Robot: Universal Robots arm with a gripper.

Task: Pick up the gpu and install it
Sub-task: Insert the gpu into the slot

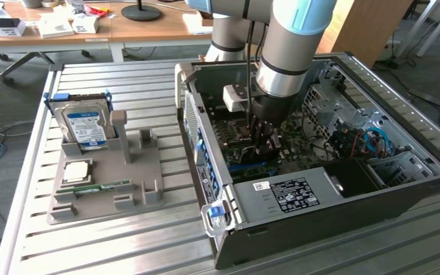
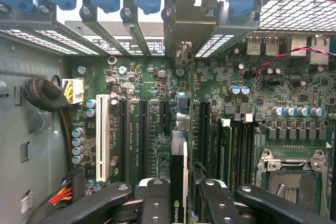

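On the slatted desk [image 1: 113,240] lies the open computer case [image 1: 297,229], arm reaching down inside. Over its motherboard [image 2: 157,82] the claw [image 2: 178,198] is clamped on the gpu [image 2: 178,171], held edge-down above the expansion slots [image 2: 143,129]. Thin, stiff and light by the look of it, the card seems fragile; its bare board edges look the safest hold, pressed squarely, never twisted.

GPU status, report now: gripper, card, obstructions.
Gripper shut on the gpu, inside the computer case. Card held on edge above the motherboard, near the expansion slots. Nothing seen blocking the slots.
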